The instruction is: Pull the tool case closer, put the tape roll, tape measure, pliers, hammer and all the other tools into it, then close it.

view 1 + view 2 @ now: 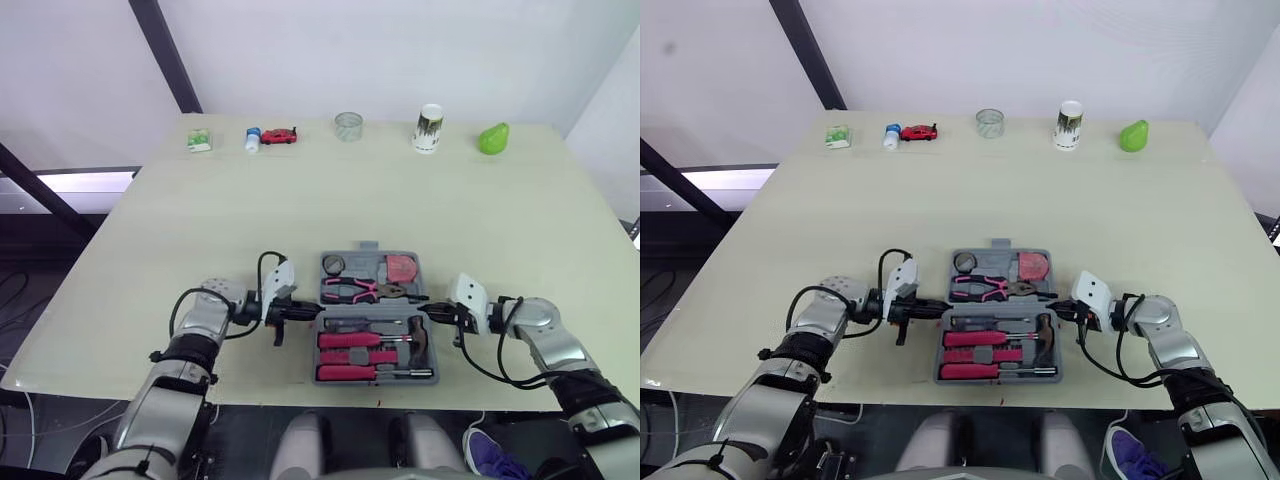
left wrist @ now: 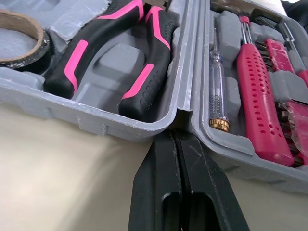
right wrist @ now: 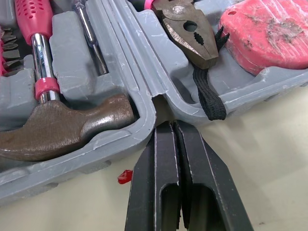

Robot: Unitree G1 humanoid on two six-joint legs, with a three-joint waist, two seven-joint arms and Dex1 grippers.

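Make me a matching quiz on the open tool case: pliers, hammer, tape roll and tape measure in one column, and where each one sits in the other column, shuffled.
Column one:
1 pliers
2 hammer
3 tape roll
4 tape measure

Column two, places in the tool case:
a far half, robot's left end
b near half, robot's right end
c far half, middle
d far half, robot's right end

Pairs: 1-c, 2-b, 3-a, 4-d

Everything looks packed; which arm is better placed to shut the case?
Probably right. The left gripper and right gripper both sit shut at the tool case hinge ends, but the black strap draped over the rim lies beside the right one.
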